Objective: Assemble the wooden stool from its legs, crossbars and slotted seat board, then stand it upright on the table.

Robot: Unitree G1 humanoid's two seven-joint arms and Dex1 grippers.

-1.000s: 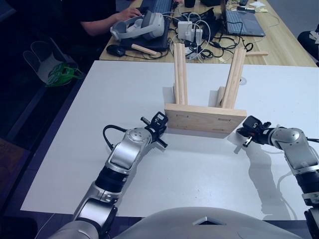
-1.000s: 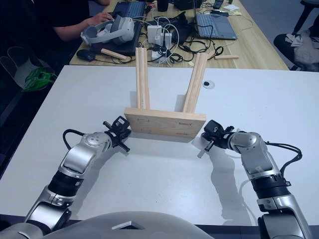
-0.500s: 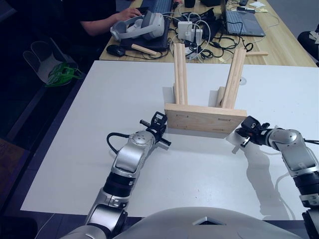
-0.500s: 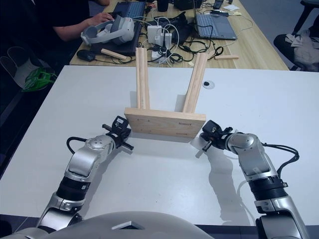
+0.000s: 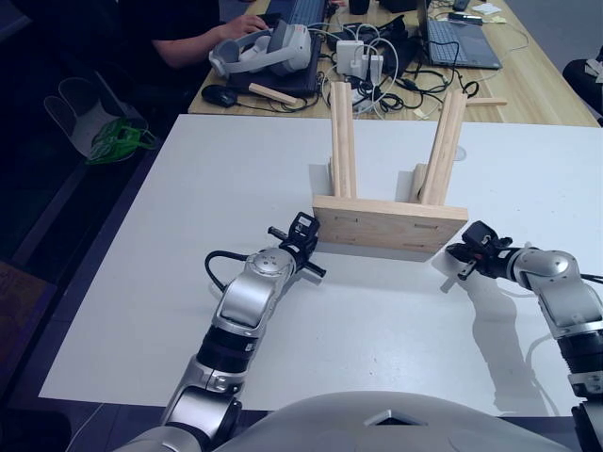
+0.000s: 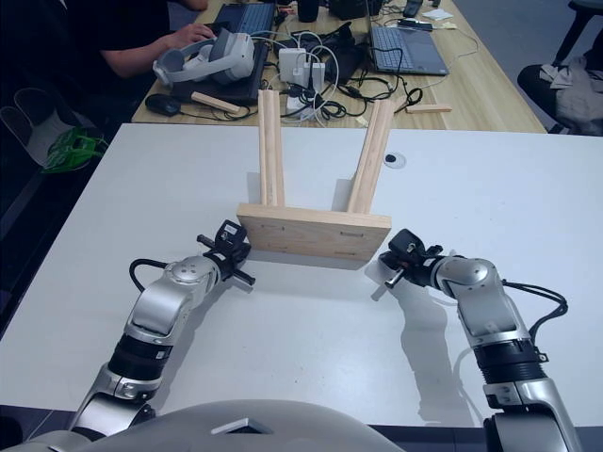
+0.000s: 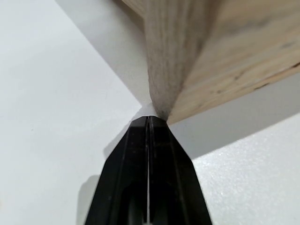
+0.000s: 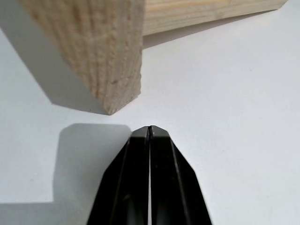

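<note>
Two grippers flank the stool (image 5: 388,223), both with their fingers pressed together and holding nothing. The left gripper (image 7: 148,118) has its tip touching the left near corner of the seat board (image 6: 314,234). The right gripper (image 8: 150,127) points at the right near corner, just beside it with a small gap.

Bare white table (image 5: 217,179) spreads wide to the left, on the near side and to the right of the stool. The table's far edge lies not far behind it. Past that edge is a wooden desk (image 5: 537,89) crowded with a headset (image 5: 264,49), a laptop (image 5: 459,42) and tangled cables (image 5: 377,71). A small round mark (image 6: 396,160) sits on the white top near the right legs. A green object (image 5: 118,141) lies off the table's far left corner.

The stool is right of the table's middle. Its seat board is low at the near side, long axis running left to right, broad face toward the robot. The legs (image 5: 341,141) point up and away toward the far side, the right ones leaning slightly outward. Whether the board rests flat or on its edge cannot be told.
</note>
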